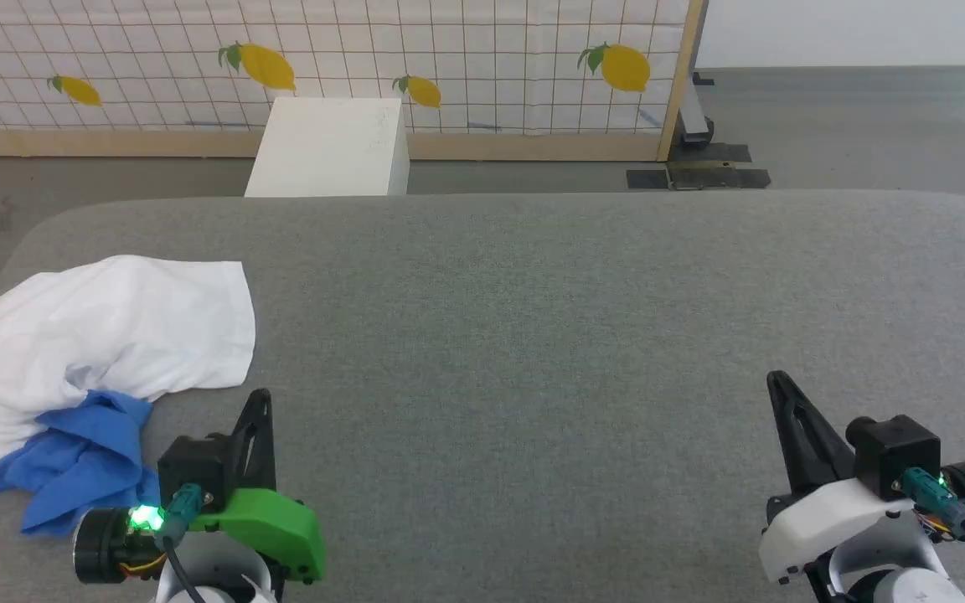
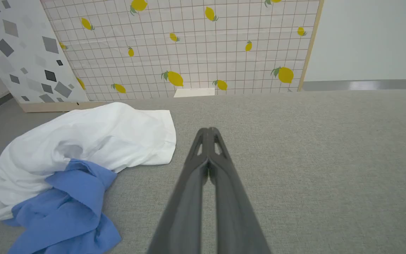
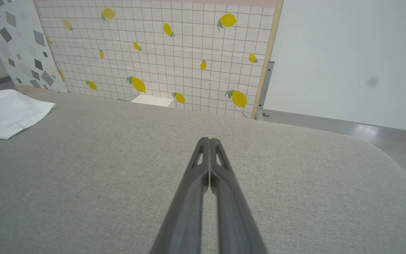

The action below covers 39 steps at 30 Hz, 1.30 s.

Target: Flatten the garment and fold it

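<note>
Head view, garment: the garment [image 1: 97, 335] is lying in a crumpled heap at the left edge of the grey surface [image 1: 533, 335], and part of it is running off the picture's left side.
Left hand: the left hand [image 1: 260, 400] is sitting at the lower left with its two fingers pressing together and gripping nothing.
Right hand: the right hand [image 1: 777, 383] is sitting at the lower right, likewise closed tight and carrying nothing.
Bearing from left hand: the garment is lying at 9 to 10 o'clock, just beside the fingers but not touching them. The blue cloth is lying nearest the wrist, at about 8 o'clock.
Bearing from right hand: the garment is lying at about 9 o'clock, well apart, with the bare width of the surface between.
Nearer arm: the left, by a wide margin.
Long axis: the heap is running from about 8 o'clock to 2 o'clock.
Pointing: the white body's straight hem edge is facing 3 o'clock, toward the middle of the surface. The blue sleeves are bunching at the 7 o'clock end, and where the collar is lying cannot be told.
Left wrist view: the hem corner is lying at 10 o'clock of the fingertips, the closest white cloth to them.
Coming move, as a judgement: the left hand is needing to open and swing toward 10 o'clock to take the hem.
</note>
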Motion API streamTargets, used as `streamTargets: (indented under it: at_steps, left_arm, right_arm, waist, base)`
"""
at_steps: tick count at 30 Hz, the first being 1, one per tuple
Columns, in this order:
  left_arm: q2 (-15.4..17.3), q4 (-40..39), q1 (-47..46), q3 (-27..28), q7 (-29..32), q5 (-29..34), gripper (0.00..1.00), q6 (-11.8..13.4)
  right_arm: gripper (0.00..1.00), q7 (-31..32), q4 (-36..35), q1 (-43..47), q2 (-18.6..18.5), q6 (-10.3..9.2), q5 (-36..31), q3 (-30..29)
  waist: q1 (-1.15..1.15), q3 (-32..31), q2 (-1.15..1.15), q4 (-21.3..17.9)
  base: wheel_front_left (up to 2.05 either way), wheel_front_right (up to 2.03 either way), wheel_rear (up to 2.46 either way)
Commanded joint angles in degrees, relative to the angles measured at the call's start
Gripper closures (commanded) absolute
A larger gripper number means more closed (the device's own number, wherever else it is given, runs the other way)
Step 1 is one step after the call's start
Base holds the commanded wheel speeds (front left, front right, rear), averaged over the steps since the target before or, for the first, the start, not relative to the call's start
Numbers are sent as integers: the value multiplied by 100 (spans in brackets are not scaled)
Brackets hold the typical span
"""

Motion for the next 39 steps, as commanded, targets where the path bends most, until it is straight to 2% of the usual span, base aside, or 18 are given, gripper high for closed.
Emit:
streamTargets:
  at_steps: [1, 8, 9, 28, 39]
  left_arm:
    - [-31, 19, -83, 20, 8, 59, 100, -6]
    - [0, 0, 0, -1, -1, 0, 100, 0]
    - [1, -1, 3, -7, -1, -4, 0, 0]
    - [-2, 6, 87, -63, -194, -132, 0, 87]
    - [-5, -20, 105, -90, -327, -251, 0, 177]
  right_arm:
    - [100, 1, 10, -100, 11, -9, -36, 12]
    - [100, -1, 0, -1, 0, 0, 0, -1]
    - [0, -1, -1, 2, -1, 0, 3, -3]
    - [0, -195, 85, 37, -1, -1, 102, -223]
    - [0, -329, 72, 20, 1, -2, 139, -321]
  waist:
    - [0, 0, 0, 0]
    - [0, 0, 0, 0]
    - [0, 0, 0, 0]
    - [0, 14, 0, 15]
    - [0, 73, 0, 167]
  base:
    - [0, 0, 0]
    - [0, 0, 0]
    - [0, 0, 0]
    - [0, 0, 0]
    - [0, 0, 0]
